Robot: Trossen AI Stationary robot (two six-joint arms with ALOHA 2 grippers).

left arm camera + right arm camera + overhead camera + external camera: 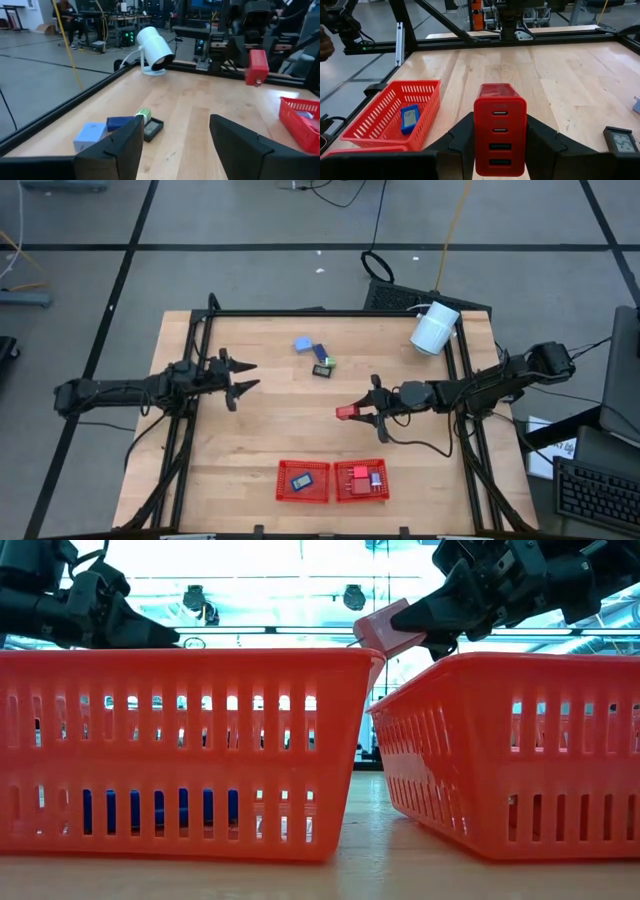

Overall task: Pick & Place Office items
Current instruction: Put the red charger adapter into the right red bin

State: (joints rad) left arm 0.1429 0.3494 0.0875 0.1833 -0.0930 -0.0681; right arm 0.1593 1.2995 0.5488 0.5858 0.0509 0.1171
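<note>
High view: right gripper clamps red charger; right tray lies at 5 o'clock. Left gripper spread, idle.

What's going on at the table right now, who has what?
The right claw is shut on a red charger block, held above the table near its middle. The left claw is open and empty at the left side. One red tray holds a blue item; the other tray holds red pieces. A few items lie near the far edge, unsorted.
</note>
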